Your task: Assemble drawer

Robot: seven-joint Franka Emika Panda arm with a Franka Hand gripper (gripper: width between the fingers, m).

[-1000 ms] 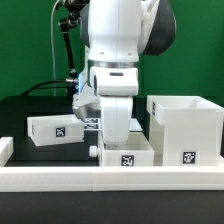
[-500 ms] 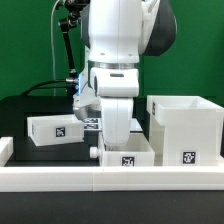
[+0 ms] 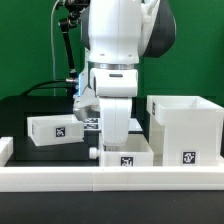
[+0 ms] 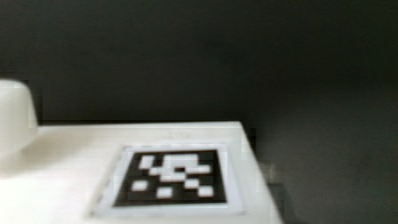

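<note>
Assembly looks barely begun: drawer case [image 3: 185,125] at 3 o'clock seems unfilled, drawer box [image 3: 57,128] sits at 9 o'clock, second box [image 3: 127,155] at 6 o'clock under the claw [image 3: 117,132], whose grip I cannot tell.

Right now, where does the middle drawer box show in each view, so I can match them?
Exterior view: drawer box at bottom centre, between the small box and the big box, tag facing the camera.
Wrist view: a white tagged surface fills the lower part; probably that box, not certain.
Shared landmark: the black table, in both.
</note>
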